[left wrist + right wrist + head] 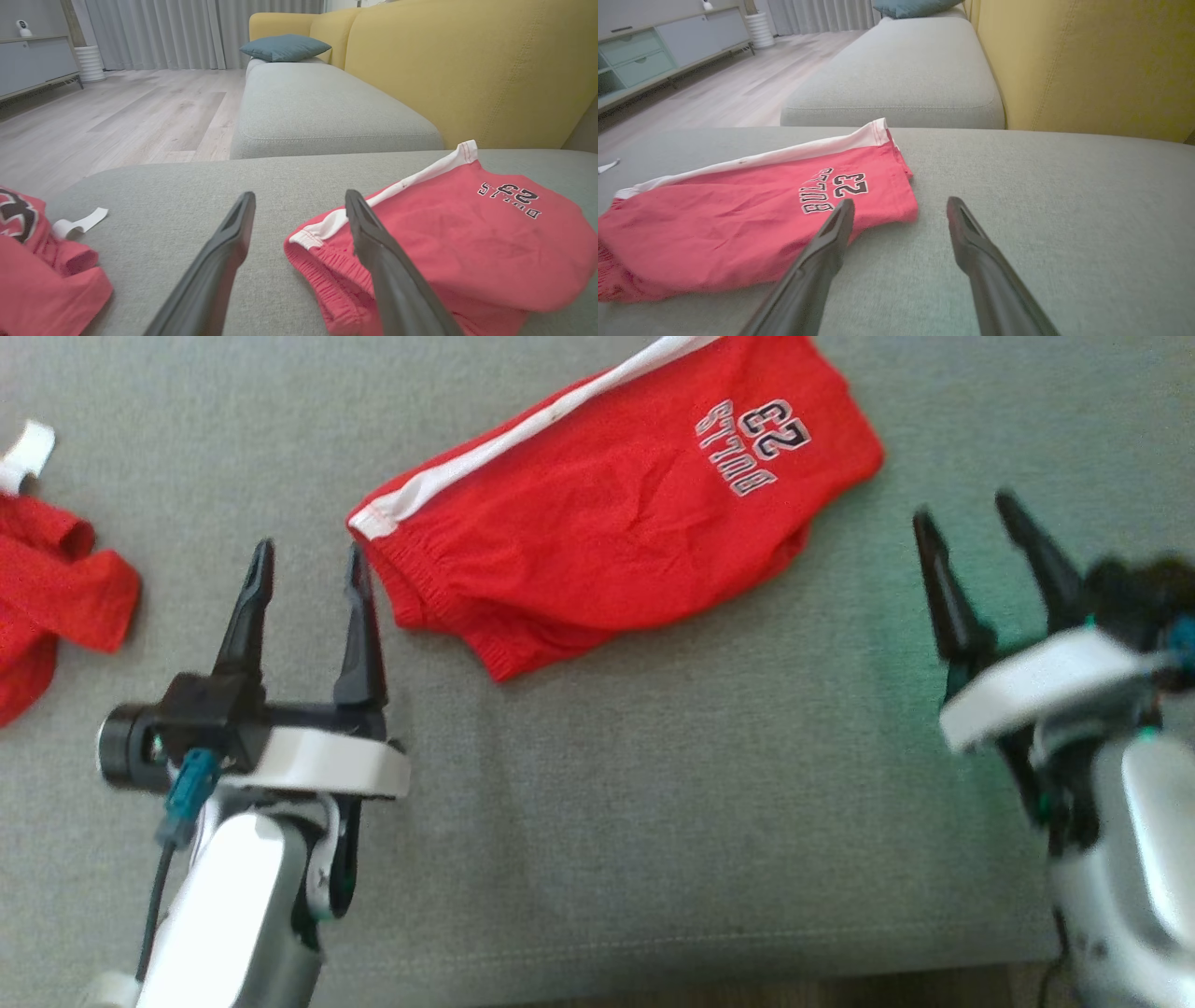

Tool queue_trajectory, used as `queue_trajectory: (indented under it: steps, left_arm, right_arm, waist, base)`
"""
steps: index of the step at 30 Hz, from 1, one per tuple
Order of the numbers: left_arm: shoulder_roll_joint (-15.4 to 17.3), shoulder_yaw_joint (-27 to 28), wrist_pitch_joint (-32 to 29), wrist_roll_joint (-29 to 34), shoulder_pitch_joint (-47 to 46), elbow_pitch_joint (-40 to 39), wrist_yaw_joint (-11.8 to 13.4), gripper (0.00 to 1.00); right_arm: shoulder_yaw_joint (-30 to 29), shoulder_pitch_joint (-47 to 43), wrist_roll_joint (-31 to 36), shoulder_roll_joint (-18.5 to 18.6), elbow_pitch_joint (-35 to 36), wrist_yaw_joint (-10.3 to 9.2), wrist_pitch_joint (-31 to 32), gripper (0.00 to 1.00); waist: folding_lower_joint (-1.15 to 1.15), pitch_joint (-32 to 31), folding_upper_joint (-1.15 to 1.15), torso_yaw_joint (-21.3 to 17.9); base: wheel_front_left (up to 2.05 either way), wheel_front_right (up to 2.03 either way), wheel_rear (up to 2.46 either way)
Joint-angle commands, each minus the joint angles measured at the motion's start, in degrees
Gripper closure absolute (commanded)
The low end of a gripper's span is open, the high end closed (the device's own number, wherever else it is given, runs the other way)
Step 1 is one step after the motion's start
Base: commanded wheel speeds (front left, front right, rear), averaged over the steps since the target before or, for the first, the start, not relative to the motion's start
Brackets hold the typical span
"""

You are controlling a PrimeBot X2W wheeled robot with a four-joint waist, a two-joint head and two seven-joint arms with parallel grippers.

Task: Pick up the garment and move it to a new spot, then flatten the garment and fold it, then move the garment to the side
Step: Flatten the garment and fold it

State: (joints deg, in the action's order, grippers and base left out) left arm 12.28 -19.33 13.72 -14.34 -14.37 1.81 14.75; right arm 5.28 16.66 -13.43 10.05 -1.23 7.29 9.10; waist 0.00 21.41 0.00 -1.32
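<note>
Both left gripper [309, 555] and right gripper [963, 509] agape, empty; top of red shorts [616, 513] off-frame.

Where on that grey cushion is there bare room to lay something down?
Widest: the cushion below the shorts, between left gripper and right gripper. Also right of the shorts. Crowded: the left, between the shorts and another red garment.
</note>
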Motion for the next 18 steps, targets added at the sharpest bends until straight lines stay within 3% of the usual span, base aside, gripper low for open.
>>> queue_trajectory:
  steps: [1,11,18]
  left_arm:
    - [0.6,1.6,0.3,0.6,-2.3,-2.0,-0.2,0.0]
    - [-1.3,0.1,0.9,0.8,-6.1,-0.1,-1.5,0.0]
    - [-2.3,0.0,1.2,1.0,-7.2,1.1,-2.1,0.0]
  right_arm:
    - [1.8,3.8,-1.0,1.2,0.8,0.2,1.1,0.0]
    - [6.1,18.5,-5.0,5.5,-12.5,0.2,10.3,0.0]
    - [7.4,23.3,-7.0,6.0,-20.3,0.2,15.7,0.0]
  waist:
    - [0.0,2.1,0.0,1.4]
    - [0.0,5.6,0.0,5.1]
    - [0.0,6.3,0.0,6.3]
  base:
    - [0.0,0.0,0.0]
    - [0.0,0.0,0.0]
    - [0.0,0.0,0.0]
